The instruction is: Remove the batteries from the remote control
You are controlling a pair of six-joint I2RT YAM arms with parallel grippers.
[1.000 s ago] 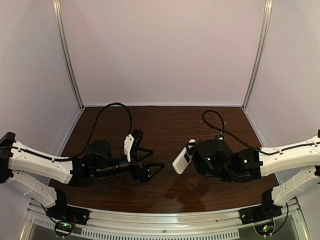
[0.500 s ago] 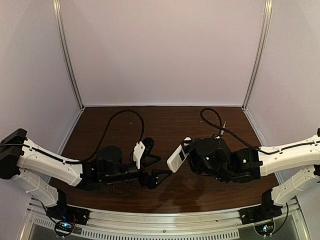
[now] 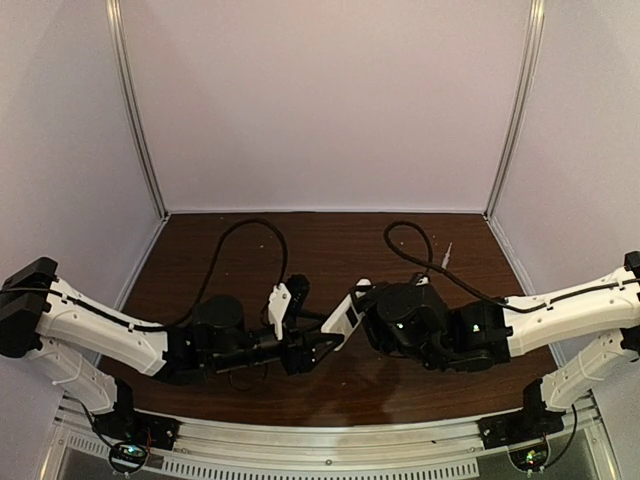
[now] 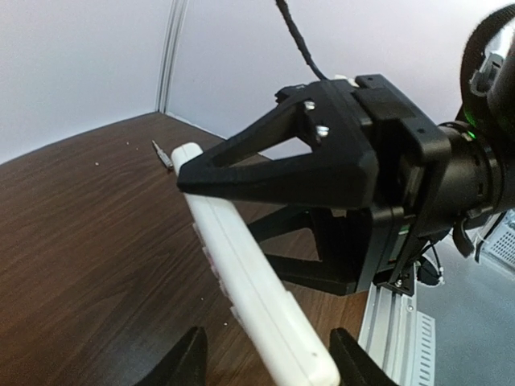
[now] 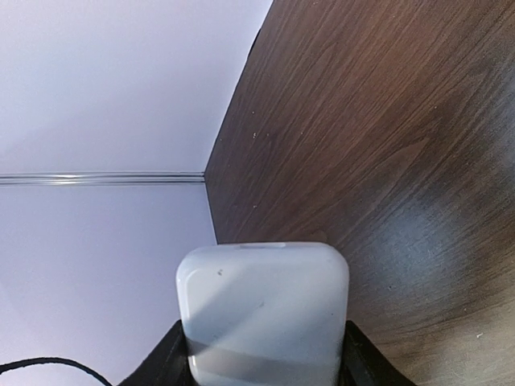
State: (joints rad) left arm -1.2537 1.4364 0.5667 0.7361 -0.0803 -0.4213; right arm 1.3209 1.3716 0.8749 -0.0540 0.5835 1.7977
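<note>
Remote control, a white flat plastic bar clamped by the right gripper, now has the left gripper closing, not yet gripping, around its free end, likely bracing it for opening.

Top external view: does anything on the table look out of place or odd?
One thin grey item lies alone on the table near its far right corner, apart from both arms; it is too small to identify. Nothing else stands out: the right end effector holds the remote control tilted above the table.
</note>
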